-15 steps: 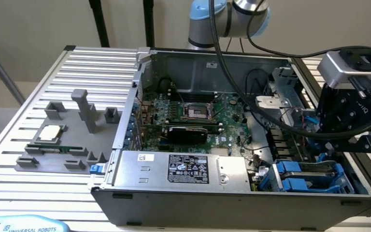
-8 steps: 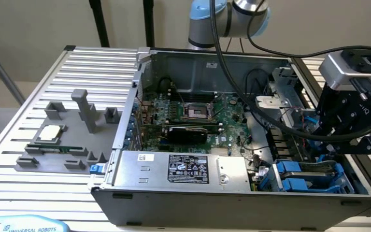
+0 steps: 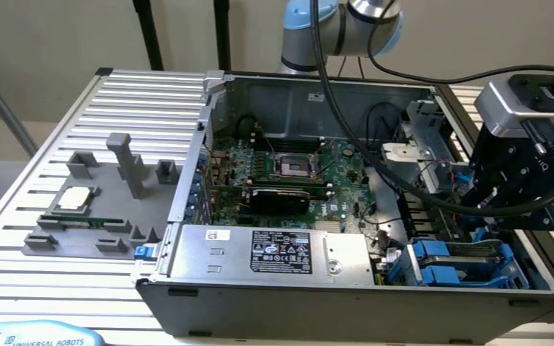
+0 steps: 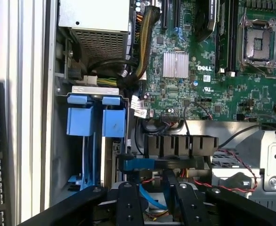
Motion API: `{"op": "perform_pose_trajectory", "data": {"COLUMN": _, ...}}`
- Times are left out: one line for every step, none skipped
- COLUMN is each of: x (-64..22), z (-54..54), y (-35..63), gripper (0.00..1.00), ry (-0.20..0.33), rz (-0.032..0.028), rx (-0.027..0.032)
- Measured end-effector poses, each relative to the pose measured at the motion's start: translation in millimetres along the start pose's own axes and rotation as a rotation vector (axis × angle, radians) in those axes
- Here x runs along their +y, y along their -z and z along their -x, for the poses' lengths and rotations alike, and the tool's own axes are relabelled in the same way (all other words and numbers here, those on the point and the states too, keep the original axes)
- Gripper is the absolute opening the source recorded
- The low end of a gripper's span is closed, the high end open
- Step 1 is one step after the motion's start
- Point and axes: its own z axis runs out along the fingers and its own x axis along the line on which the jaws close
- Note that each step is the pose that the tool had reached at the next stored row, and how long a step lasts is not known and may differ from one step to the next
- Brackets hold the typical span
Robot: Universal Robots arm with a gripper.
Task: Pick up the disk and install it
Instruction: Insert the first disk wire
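The end effector [image 4: 156,190] hangs half-open over the drive bay [image 4: 58,141], seemingly gripping nothing, the blue-framed disk [image 4: 138,163] edge-on just past its fingertips, long axis crossing the gap.

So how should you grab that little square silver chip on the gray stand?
Probably by two opposite edges, from straight above. The chip lies flat on the gray stand, so only its thin sides offer a grip, and a tall post crowds one side.
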Motion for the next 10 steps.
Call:
{"op": "perform_pose_trajectory", "data": {"x": 2.2, "z": 0.0, "y": -0.1, "gripper": 0.34, "ry": 0.003, "rz": 0.0003, "rx": 0.0001}}
{"op": "perform_pose_trajectory", "data": {"x": 4.4, "z": 0.0, "y": -0.2, "gripper": 0.34, "ry": 0.005, "rz": 0.0005, "rx": 0.0002}}
{"op": "perform_pose_trajectory", "data": {"x": 6.5, "z": 0.1, "y": -0.3, "gripper": 0.34, "ry": 0.008, "rz": 0.0007, "rx": 0.0004}}
{"op": "perform_pose_trajectory", "data": {"x": 7.9, "z": 0.0, "y": -0.4, "gripper": 0.34, "ry": 0.009, "rz": 0.0009, "rx": 0.0003}}
{"op": "perform_pose_trajectory", "data": {"x": 8.1, "z": -0.5, "y": -0.3, "gripper": 0.34, "ry": 0.009, "rz": 0.001, "rx": 0.0006}}
{"op": "perform_pose_trajectory", "data": {"x": 8.1, "z": -1.8, "y": -0.1, "gripper": 0.34, "ry": 0.009, "rz": 0.001, "rx": 0.0002}}
{"op": "perform_pose_trajectory", "data": {"x": 8.1, "z": -3.9, "y": 0.1, "gripper": 0.34, "ry": 0.009, "rz": 0.001, "rx": -0.001}}
{"op": "perform_pose_trajectory", "data": {"x": 8.0, "z": -6.3, "y": 0.4, "gripper": 0.34, "ry": 0.01, "rz": 0.001, "rx": -0.0021}}
{"op": "perform_pose_trajectory", "data": {"x": 7.4, "z": -9.1, "y": 0.6, "gripper": 0.34, "ry": 0.01, "rz": 0.001, "rx": -0.0031}}
{"op": "perform_pose_trajectory", "data": {"x": 6.4, "z": -11.8, "y": 1.0, "gripper": 0.34, "ry": 0.009, "rz": 0.001, "rx": -0.0036}}
